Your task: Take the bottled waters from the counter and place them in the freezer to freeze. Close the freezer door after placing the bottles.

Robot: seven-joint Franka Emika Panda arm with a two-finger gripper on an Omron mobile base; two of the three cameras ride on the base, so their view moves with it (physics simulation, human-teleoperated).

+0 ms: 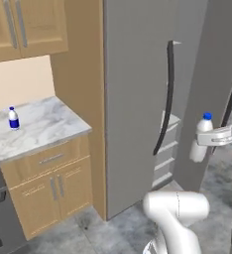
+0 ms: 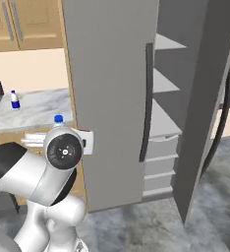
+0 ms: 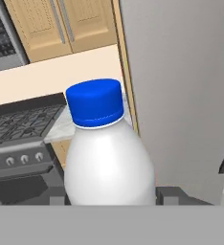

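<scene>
You have the plain bottle [image 1: 201,141] clamped in the gripper [image 1: 210,137]. The jaws are closed on its body, about midway up, and its blue cap [image 1: 206,116] stands clear above the fingers. The bottle is upright, perhaps leaning a touch.

Take the fridge [image 1: 138,99] as your landmark. In the left base view the held bottle hangs in the air in front of it, before the open freezer door [image 1: 212,89], level with the lower end of the shut door's dark handle [image 1: 166,99]. Left of the bottle you can see white shelves [image 1: 168,144] inside the open compartment; the bottle is outside it, in front of the open door.

From the right base view the arm's round joint hides most of the gripper; you see the cap [image 2: 58,118] just above it, left of the fridge's shut door [image 2: 107,98]. The freezer [image 2: 166,123] stands open, its shelves and lower drawers bare where visible.

In the hand view the bottle [image 3: 109,162] sits right between the fingertips [image 3: 173,196], close to the lens, with the grey fridge panel to its right and the stove [image 3: 23,139] to its left.

The labelled bottle [image 1: 13,119] stands upright on the counter [image 1: 43,126], well left of the fridge and well apart from the gripper.
</scene>
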